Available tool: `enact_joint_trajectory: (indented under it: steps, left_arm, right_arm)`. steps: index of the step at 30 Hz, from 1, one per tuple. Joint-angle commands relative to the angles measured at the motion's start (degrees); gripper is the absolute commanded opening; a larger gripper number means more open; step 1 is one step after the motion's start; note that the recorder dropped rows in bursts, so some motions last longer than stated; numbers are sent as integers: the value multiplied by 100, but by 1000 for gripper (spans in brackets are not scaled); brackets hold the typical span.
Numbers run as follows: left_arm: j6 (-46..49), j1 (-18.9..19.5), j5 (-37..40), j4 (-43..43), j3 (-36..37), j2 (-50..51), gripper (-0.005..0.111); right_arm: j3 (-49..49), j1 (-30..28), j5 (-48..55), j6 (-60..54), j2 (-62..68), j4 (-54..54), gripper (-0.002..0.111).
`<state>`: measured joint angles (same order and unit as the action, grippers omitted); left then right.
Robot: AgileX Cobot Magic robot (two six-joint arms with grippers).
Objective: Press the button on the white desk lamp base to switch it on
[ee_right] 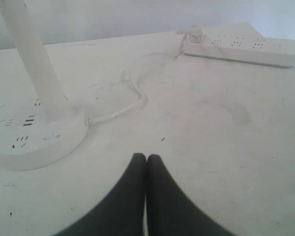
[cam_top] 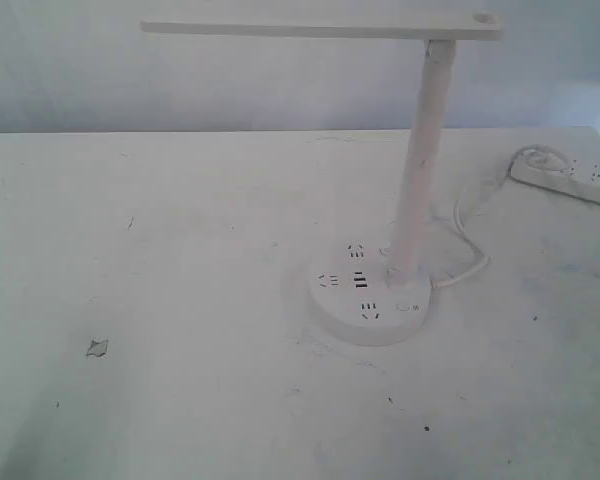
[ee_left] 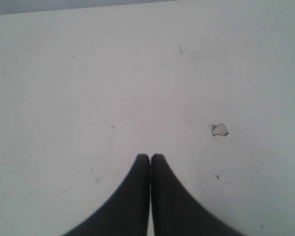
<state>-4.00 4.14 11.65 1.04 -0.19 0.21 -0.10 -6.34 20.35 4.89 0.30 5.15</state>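
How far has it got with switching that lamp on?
Nothing looks done: no glow shows, and nothing touches the button on the white desk lamp base. In hand: the right gripper, shut, is near the base; the left gripper, shut, over the table. Left: reach and press.

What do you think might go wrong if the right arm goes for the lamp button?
The button sits close beside the stem, so the shut right gripper might bump the stem. It is faint, near the socket slots, so a press could land off target. The cable lies by the white desk lamp base and might snag.
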Motion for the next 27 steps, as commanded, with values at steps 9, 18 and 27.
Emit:
enact_joint_trajectory:
  steps: [9,18,27]
  left_arm:
    - [-10,-31,-15,-7,19,-21,0]
    - [-10,-31,-15,-7,19,-21,0]
    - [-10,-31,-15,-7,19,-21,0]
  right_arm:
    - [10,-50,-55,29,-30,-33,0]
    - [10,-50,-55,29,-30,-33,0]
    - [10,-50,-768,30,-30,-33,0]
